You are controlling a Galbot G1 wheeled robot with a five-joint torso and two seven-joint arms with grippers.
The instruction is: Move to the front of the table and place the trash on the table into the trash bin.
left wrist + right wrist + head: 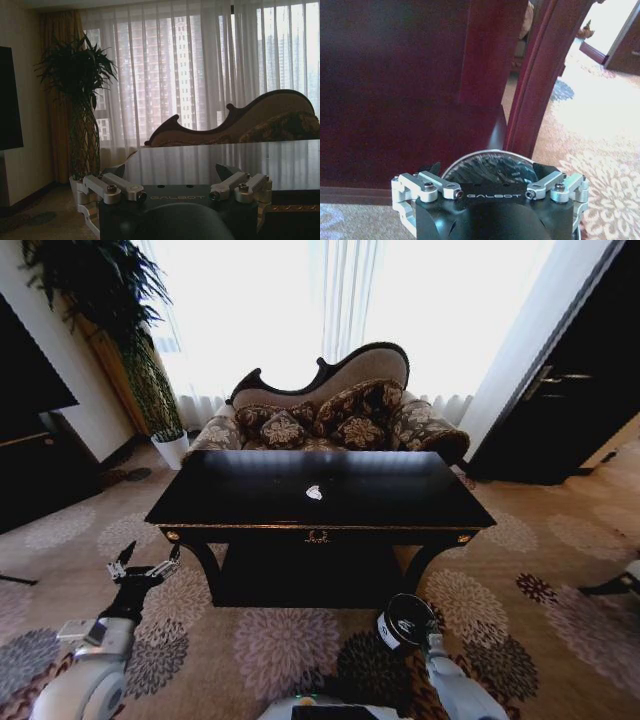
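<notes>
The glossy black table [400, 495] stands straight ahead of me. One white crumpled piece of trash [314, 492] lies near the middle of its top. My right gripper [487, 170] is low in front of the table, open at the small black trash bin [403, 620]. Its fingers are over the bin's mouth [490, 159], and the bin's white label faces me. One curved table leg [535, 90] rises just beyond it. My left gripper [150, 556] is open and holds nothing, off the table's front left corner. In the left wrist view, the left gripper [172, 172] faces across the tabletop [225, 160].
A patterned brown sofa [330, 410] stands right behind the table. A tall plant [110, 300] in a white pot [172, 448] is at the back left. A dark door is in the right wall. Floral carpet [280, 640] lies between me and the table.
</notes>
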